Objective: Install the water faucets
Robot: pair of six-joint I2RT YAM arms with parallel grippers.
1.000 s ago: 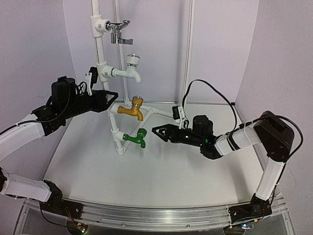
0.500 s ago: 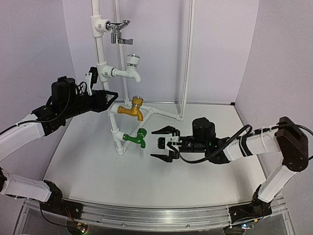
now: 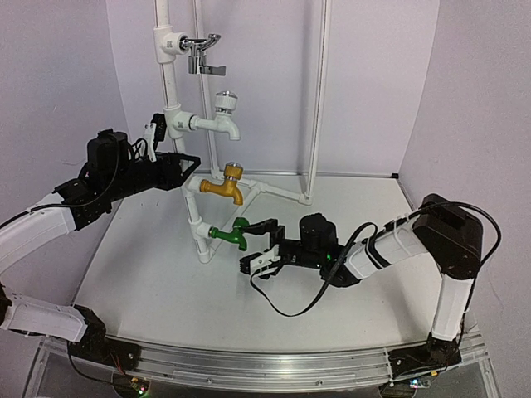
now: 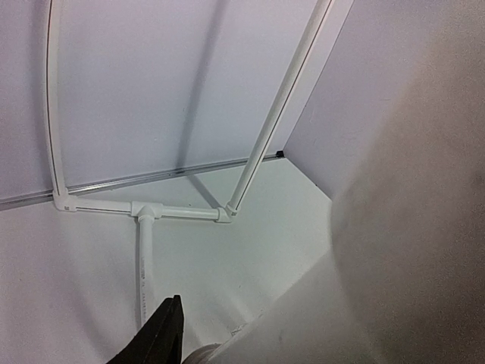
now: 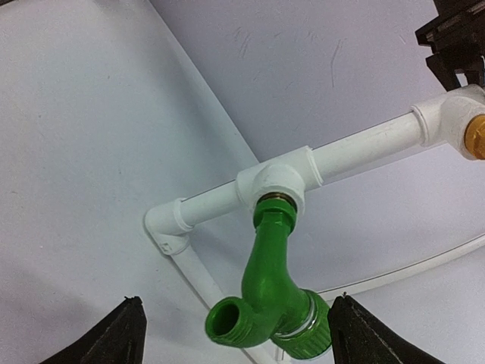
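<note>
well, bent bright-green tap (image 5: 271,265)

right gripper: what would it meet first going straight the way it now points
Most likely the green tap, centred ahead between the open fingers of the right gripper; the white pipe fitting sits behind it.

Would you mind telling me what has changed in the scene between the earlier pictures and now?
The right gripper swung down and left toward the green tap and rolled its wrist. In the right wrist view its open jaws now stand either side of the tap without touching it. Nothing was grasped or released. The left gripper, the pipe frame and the green tap stayed put.
</note>
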